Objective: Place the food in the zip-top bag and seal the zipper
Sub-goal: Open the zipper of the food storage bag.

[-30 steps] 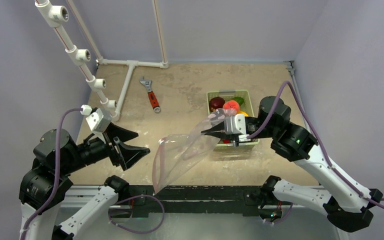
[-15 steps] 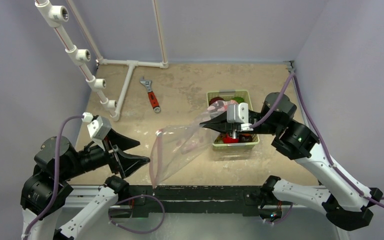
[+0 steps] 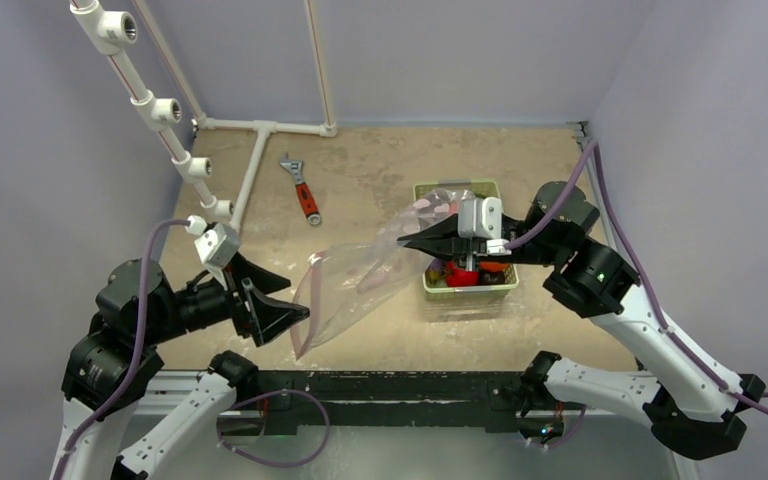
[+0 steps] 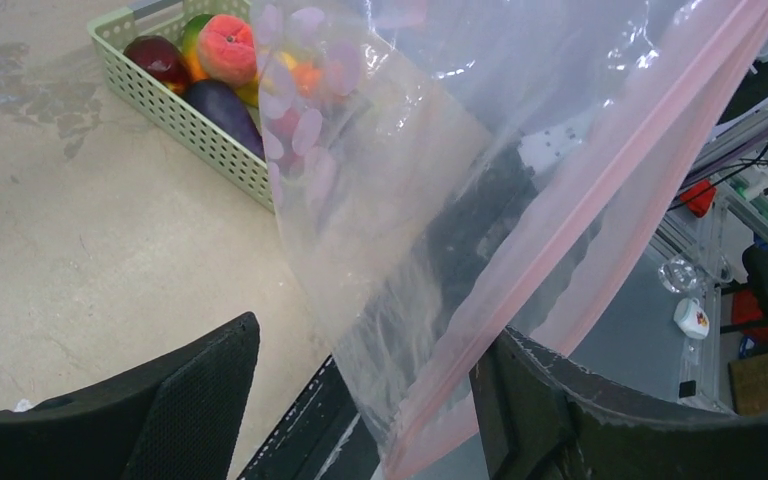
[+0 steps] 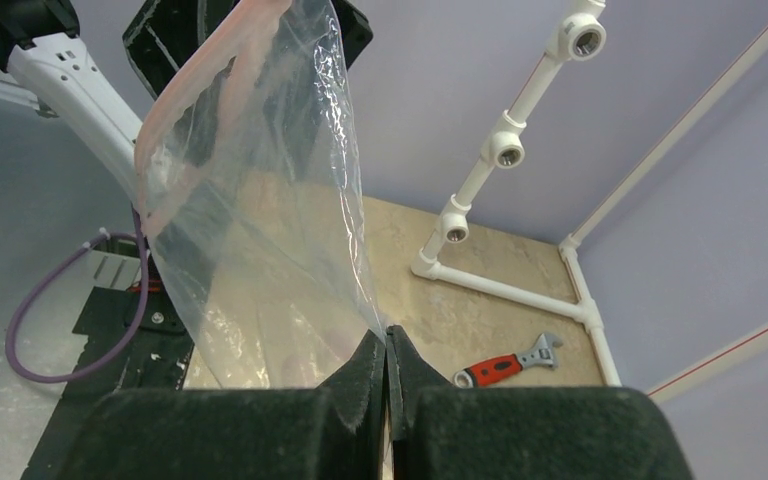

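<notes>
1. Over the table point(image 3: 380, 165), seen from above, the right gripper point(image 3: 409, 244) is pinched tight on the closed end of the zip-top bag point(image 3: 360, 285) and holds it aloft just at 9 o'clock of the pale green basket point(image 3: 470, 291). The film slopes down toward 8 o'clock, so its mouth and pink zipper point(image 3: 301, 305) face the left gripper point(image 3: 296, 299), whose jaws stand wide. The food point(image 3: 457, 272) all sits in the basket, with none in the bag. A red-handled wrench point(image 3: 303, 192) lies well apart toward 11 o'clock.
2. Left wrist view: the two dark fingers point(image 4: 200, 375) sit at 7 and 5 o'clock, spread wide around the bag's lower edge. The pink strip runs from 1 o'clock down between them, just beside the 5 o'clock finger and not clamped. The basket at 11 o'clock shows the purple eggplant point(image 4: 222, 106) among the rest. I judge this arm is set to take the mouth so the two arms can spread it.
3. Right wrist view: the fingers meet at 6 o'clock with film trapped between them, and the bag stretches away toward 11 o'clock. Gripping the far end likely keeps the film taut and the opening turned toward the partner arm
</notes>
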### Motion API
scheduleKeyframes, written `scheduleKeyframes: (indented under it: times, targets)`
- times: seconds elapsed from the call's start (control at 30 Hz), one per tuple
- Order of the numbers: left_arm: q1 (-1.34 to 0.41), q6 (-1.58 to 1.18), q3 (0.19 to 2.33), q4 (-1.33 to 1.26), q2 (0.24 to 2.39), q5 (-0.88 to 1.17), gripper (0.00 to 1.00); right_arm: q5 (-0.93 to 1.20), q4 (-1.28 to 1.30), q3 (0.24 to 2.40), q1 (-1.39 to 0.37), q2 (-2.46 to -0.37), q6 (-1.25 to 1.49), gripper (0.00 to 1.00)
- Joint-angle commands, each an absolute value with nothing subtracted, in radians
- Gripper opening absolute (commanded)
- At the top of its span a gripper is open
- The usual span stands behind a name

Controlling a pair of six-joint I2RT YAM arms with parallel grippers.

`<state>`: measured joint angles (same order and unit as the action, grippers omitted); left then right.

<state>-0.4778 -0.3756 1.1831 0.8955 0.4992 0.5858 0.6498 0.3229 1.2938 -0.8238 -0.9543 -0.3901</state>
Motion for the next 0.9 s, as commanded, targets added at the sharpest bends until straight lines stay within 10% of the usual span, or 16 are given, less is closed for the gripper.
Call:
scheduleKeyframes:
  times: [0.0,0.23,0.57,0.87]
  targets:
    - [-0.472,-0.402,1.168,0.808,0.538,0.573,0.72,0.673,0.272,1.309,-0.824,-0.962,-0.372,0.0]
    - [-0.472,-0.421,1.113,0.722,0.566,0.604,0.63,0.672,0.237,1.275,-0.824,-0.962,-0.368,0.0]
    - [-0.472,-0.358,1.161,0.79,0.618,0.564,0.01,0.603,0.194,1.179,-0.824,-0.966,-0.312,0.0]
    - [-0.472,-0.342,1.287,0.863,0.663,0.462,0.0,0.446,0.085,1.128,-0.824,-1.011,-0.194,0.12]
